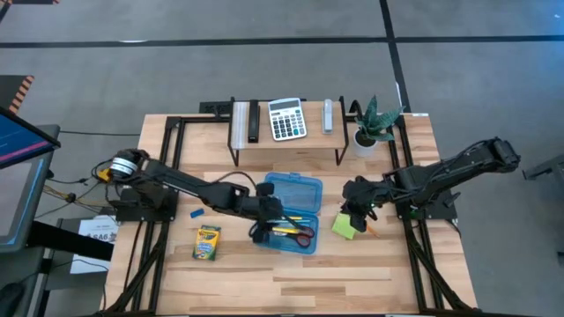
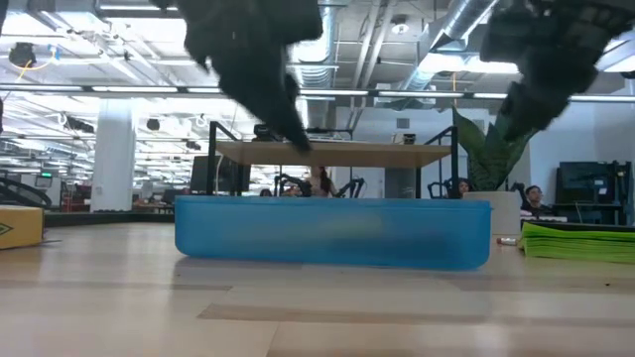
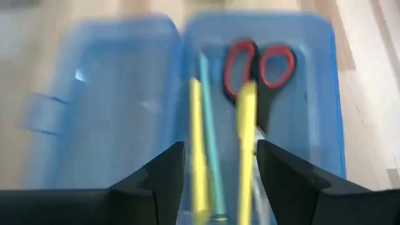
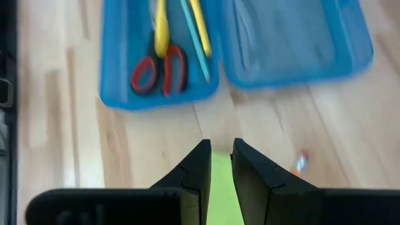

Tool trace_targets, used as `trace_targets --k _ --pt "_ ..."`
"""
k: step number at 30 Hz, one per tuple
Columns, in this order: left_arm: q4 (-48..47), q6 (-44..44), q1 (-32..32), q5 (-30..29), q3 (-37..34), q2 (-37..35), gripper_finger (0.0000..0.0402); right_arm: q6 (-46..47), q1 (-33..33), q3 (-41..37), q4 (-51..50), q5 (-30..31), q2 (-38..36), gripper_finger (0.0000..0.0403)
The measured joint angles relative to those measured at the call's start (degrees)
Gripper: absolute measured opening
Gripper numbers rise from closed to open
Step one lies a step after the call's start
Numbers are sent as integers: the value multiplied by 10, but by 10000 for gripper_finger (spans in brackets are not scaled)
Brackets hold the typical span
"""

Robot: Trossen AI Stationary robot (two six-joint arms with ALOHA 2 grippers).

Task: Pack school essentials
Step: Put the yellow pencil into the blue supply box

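Observation:
A blue pencil case lies open mid-table. Its near half holds red-handled scissors and yellow and teal pencils. My left gripper hangs open above that half, and the pencils show in the gap between its fingers. A lime-green sticky-note pad lies flat on the table to the right of the case. My right gripper hovers above the pad with a narrow gap, through which the green pad shows. A yellow-green crayon box and a small blue eraser lie to the left of the case.
An orange pencil end lies beside the pad. At the far edge a low shelf carries a calculator, with a potted plant to its right. Bare wood stretches along the near edge.

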Motion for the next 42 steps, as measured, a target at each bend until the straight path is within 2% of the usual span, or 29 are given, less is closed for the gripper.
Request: trace_targets --k 4,8,14,17,19,23,30,33,37,42 --pt "26 37 -7 -8 -17 -61 170 39 17 0 -46 4 0 88" --pt "132 44 -7 13 -97 -134 149 56 49 -3 -42 48 0 88" --pt "415 38 -25 20 -256 -230 123 109 79 -19 -41 124 1 88" --pt "539 50 -32 9 -308 -255 114 124 64 -40 -41 118 2 88" --pt "582 62 -33 7 -328 -264 110 131 51 -53 -43 112 2 88" --pt "591 66 -33 9 -336 -265 108 118 19 -70 -35 86 3 105" --pt "591 66 -33 10 -336 -265 107 51 -45 -71 8 73 47 185" --pt "587 64 -35 11 -336 -265 107 25 -62 -71 36 72 80 207" --pt "587 64 -35 11 -336 -265 107 9 -72 -71 55 62 125 212" --pt "587 64 -35 11 -336 -265 107 5 -80 -71 65 59 174 196"
